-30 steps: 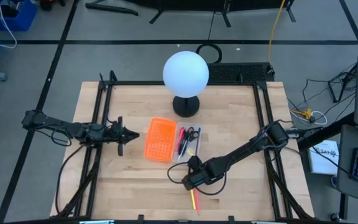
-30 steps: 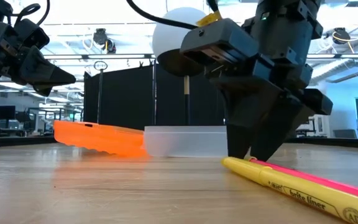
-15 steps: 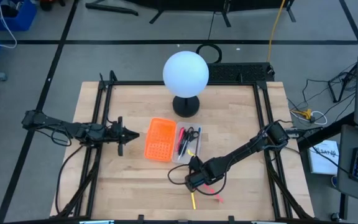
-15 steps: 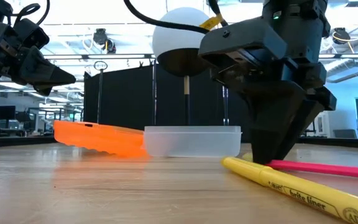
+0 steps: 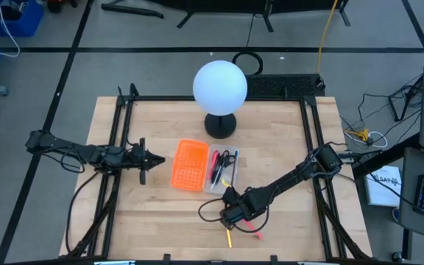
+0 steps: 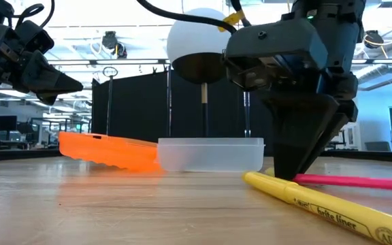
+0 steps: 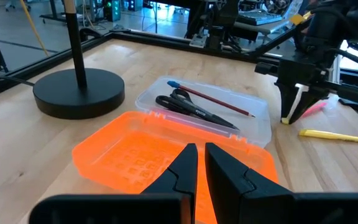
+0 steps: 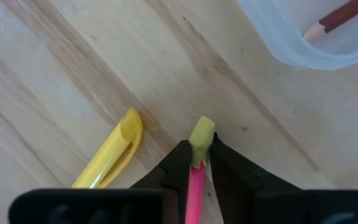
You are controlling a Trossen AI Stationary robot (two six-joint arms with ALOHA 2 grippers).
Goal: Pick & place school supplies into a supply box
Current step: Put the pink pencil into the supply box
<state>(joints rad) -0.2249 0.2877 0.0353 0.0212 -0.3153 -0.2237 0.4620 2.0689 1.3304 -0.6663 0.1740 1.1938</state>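
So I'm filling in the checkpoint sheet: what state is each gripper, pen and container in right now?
Right gripper: shut on pink highlighter, low at the table.
Pink highlighter: clamped between the fingers.
Yellow highlighter: lying loose on the table.
Supply box: open, holding scissors and a pencil.
Orange tray: empty, leaning on the box.
Left gripper: shut, empty, hovering.

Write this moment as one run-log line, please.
right claw: shut on pink highlighter | yellow highlighter: on table | left claw: shut, waiting above orange panel
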